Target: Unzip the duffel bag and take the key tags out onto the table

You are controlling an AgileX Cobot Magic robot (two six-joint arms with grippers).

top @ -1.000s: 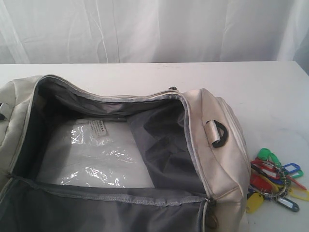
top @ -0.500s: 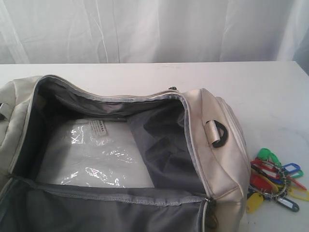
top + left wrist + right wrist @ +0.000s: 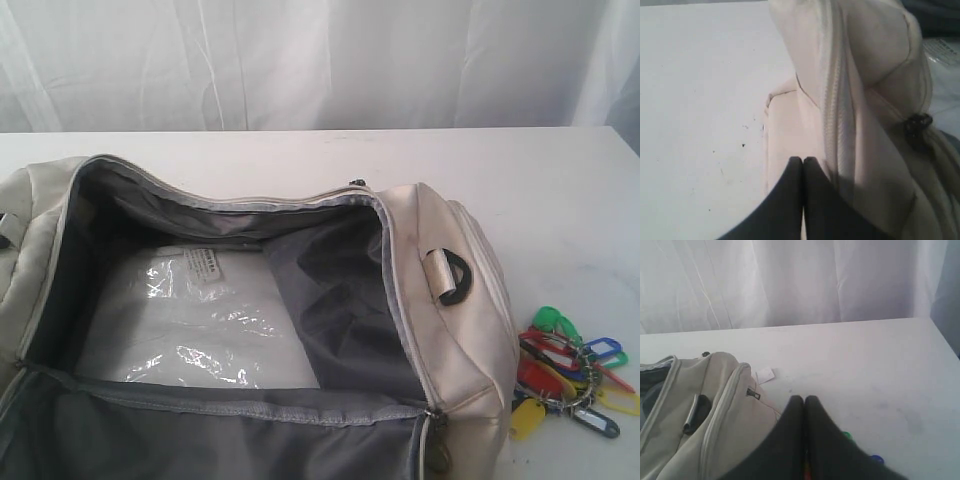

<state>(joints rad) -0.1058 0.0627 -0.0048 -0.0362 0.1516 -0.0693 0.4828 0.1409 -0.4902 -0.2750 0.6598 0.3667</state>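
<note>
The key tags [image 3: 565,375] beside the duffel bag [image 3: 462,325] are shown whole only in the exterior view. The left gripper [image 3: 803,162] and right gripper [image 3: 804,400] are seen closed, empty.

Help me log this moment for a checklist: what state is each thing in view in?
duffel bag: unzipped, mouth gaping open
key tags: out of the bag, lying on the table beside its end
plastic-wrapped packet: lying flat inside the bag
left gripper: shut
right gripper: shut
</note>
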